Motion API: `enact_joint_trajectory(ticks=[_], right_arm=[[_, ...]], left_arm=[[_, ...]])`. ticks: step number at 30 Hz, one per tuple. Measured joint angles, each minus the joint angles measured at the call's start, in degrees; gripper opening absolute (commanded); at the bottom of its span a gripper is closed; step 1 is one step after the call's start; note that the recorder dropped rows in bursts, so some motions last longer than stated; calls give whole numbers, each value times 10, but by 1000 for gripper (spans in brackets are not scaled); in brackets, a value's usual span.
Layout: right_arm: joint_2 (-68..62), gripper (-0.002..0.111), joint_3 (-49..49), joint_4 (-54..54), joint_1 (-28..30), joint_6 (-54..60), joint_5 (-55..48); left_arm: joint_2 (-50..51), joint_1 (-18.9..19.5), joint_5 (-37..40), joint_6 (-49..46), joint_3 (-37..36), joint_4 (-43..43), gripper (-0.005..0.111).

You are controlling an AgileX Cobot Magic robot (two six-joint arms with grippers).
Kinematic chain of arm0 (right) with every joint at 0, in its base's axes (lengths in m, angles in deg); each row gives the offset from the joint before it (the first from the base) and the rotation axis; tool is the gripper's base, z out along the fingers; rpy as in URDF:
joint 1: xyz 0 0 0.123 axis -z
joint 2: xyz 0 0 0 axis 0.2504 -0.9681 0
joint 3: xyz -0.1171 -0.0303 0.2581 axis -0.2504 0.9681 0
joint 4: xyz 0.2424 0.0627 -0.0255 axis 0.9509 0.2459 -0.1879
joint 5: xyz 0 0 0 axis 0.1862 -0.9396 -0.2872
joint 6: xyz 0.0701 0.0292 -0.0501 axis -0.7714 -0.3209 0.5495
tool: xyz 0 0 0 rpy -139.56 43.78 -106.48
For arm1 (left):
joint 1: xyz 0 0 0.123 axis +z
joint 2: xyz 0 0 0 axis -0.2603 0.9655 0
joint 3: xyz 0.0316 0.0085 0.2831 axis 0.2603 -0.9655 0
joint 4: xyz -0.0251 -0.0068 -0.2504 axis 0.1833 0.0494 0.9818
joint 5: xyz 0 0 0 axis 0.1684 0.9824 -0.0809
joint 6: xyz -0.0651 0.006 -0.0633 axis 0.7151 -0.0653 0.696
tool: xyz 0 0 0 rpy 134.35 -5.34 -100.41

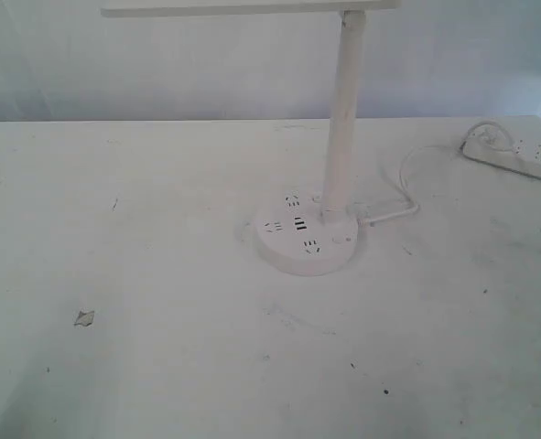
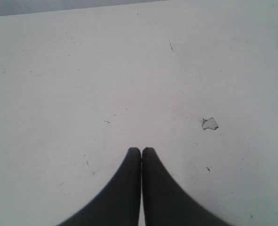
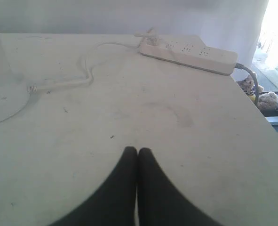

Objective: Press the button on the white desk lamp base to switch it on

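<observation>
Firstly, exterior view: shows base (image 1: pixel 308 236) standing right of centre on table (image 1: pixel 160 347), pole (image 1: pixel 340 119) rising from its back edge, sockets and dark USB slots on top; shows cord (image 1: pixel 404 187) running off to strip (image 1: pixel 517 154) at the far right corner; shows neither gripper. Fails to pick out button with any certainty. Next, left wrist view: shows left gripper (image 2: pixel 141 151) clenched, tips touching, holding nothing, over bare table near a scrap (image 2: pixel 209 124), base out of sight. Then, right wrist view: shows right gripper (image 3: pixel 137 151) likewise clenched on nothing, with base rim at the frame edge and strip beyond. Looks like the approach step, hardly under way; calls for bringing the nearer right gripper over base, finding button, then pressing down with closed tips. Finds no brand, label or legible writing anywhere.
</observation>
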Motion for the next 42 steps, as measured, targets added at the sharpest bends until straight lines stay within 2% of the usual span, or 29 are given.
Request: enact_joint_trajectory(ticks=[11,18,22,28,32,35,37,42], right_arm=[[0,0,0,-5,0,0,0],[0,0,0,-76,0,0,4],[0,0,0,-130,0,0,30],[0,0,0,-144,0,0,94],[0,0,0,-86,0,-52,283],[1,0,0,-47,0,-189,470],[1,0,0,-38,0,-237,574],[1,0,0,-12,0,-315,719]], left_arm=[[0,0,0,0,0,0,0],[0,0,0,0,0,0,0],[0,0,0,0,0,0,0],[0,0,0,0,0,0,0],[0,0,0,0,0,0,0],[0,0,0,0,0,0,0],[0,0,0,0,0,0,0],[0,0,0,0,0,0,0]])
